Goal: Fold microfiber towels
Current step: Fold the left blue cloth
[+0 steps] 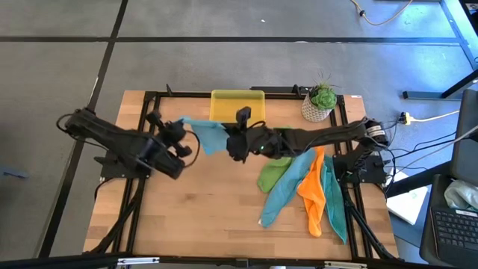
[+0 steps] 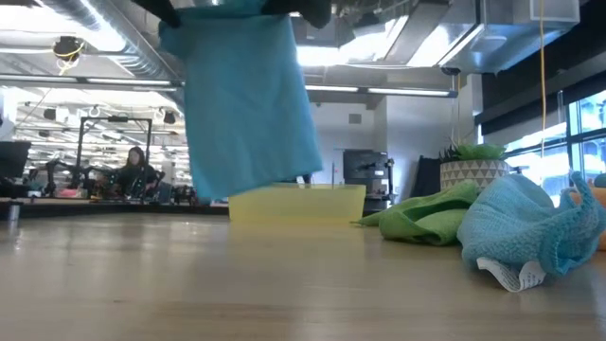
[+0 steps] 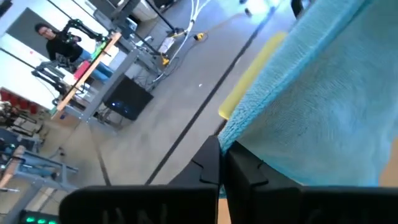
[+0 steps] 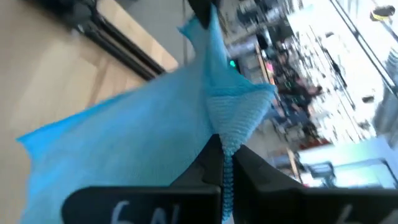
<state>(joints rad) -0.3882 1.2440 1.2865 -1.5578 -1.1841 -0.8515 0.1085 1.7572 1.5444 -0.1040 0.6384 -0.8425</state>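
Holding one teal towel (image 1: 208, 135) stretched in the air just in front of the yellow tray (image 1: 237, 104), near the counter's (image 1: 187, 209) far edge: left hand (image 1: 184, 131) and right hand (image 1: 237, 142) each pinching an edge. Risking a slip from either thin pinch, dropping a corner. Possibly draping onto the tray if lowered too far back. Leaving the other towels (image 1: 302, 187) heaped toward the right edge.
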